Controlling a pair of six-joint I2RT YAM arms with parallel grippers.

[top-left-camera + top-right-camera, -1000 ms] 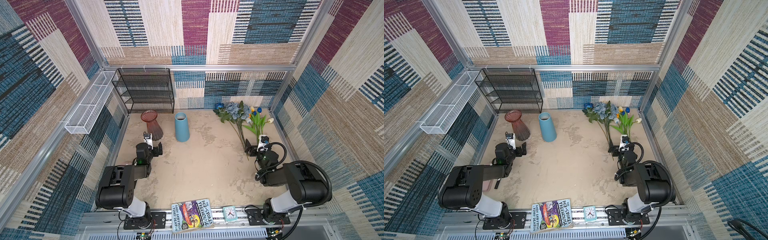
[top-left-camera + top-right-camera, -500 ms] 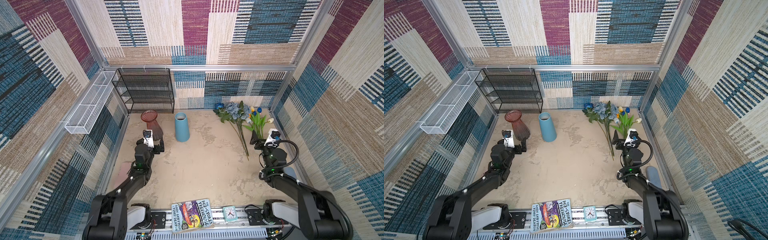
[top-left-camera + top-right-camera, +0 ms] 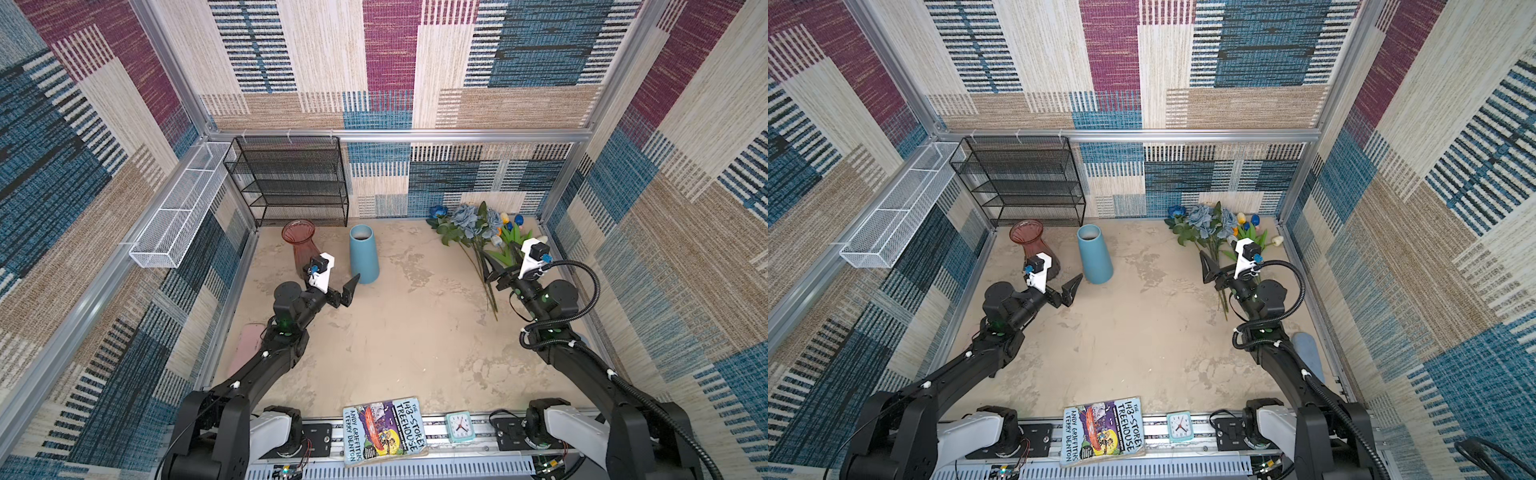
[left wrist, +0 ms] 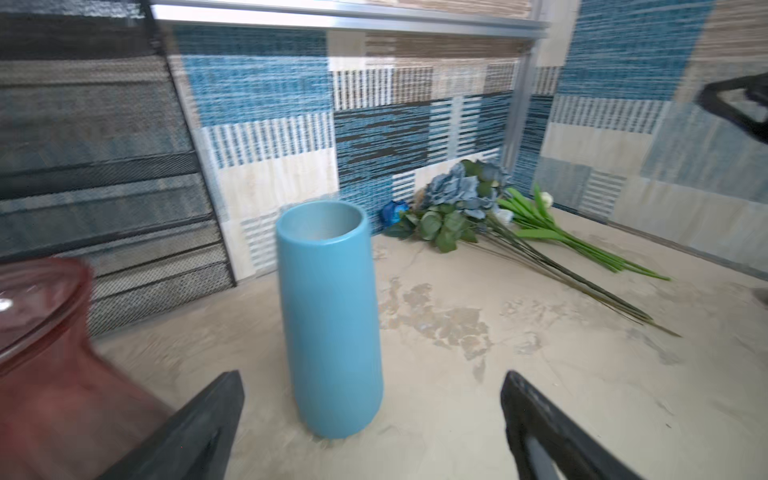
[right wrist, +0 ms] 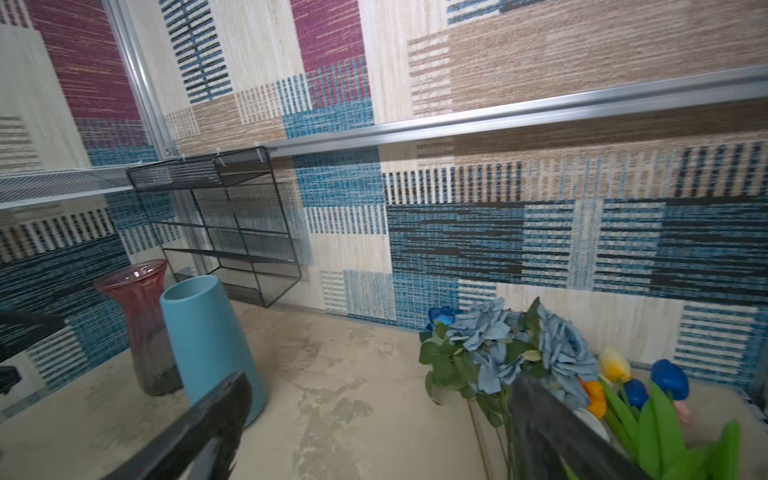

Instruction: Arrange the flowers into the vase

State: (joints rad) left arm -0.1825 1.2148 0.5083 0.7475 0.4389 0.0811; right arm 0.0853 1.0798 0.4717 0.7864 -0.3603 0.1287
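Observation:
The flowers (image 3: 478,224) lie on the floor at the back right, dusty-blue roses (image 5: 511,345) beside tulips (image 5: 644,386), with their stems running toward the front. A blue vase (image 3: 364,253) stands upright at the back middle. Just left of it is a red glass vase (image 3: 301,245). My left gripper (image 3: 336,286) hovers open in front of the blue vase (image 4: 328,311), nothing between its fingers. Over the flower stems, my right gripper (image 3: 509,266) is open and empty, with one finger close beside the roses.
A black wire shelf (image 3: 291,183) stands against the back wall behind the vases. A white mesh basket (image 3: 178,208) hangs on the left wall. A book (image 3: 384,430) and a small clock (image 3: 459,426) rest on the front rail.
Both arms have drawn their elbows back and raised their grippers, the left toward the blue vase, the right toward the flower stems. Both grippers have stayed open.

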